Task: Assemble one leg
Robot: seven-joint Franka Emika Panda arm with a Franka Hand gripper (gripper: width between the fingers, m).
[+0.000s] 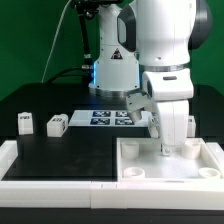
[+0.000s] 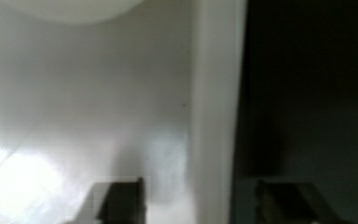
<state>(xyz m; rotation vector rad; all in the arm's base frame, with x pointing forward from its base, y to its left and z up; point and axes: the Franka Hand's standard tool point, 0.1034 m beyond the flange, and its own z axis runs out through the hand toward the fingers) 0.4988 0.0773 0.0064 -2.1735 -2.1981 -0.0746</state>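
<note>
Fingers [image 2: 117, 200] over tabletop [image 1: 60, 182] rim edge; loose leg [image 1: 55, 124] well apart.

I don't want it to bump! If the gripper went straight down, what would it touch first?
Probably the white tabletop: the gripper points down over its far part, and the wrist view shows white surface close beyond the open fingers. Depth is unclear.

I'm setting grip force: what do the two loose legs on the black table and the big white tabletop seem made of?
The loose legs: likely hard white plastic, matt, given their blocky moulded shape and even colour. The tabletop: probably the same plastic, smooth with a faint sheen and moulded round sockets. Too small to be sure.
</note>
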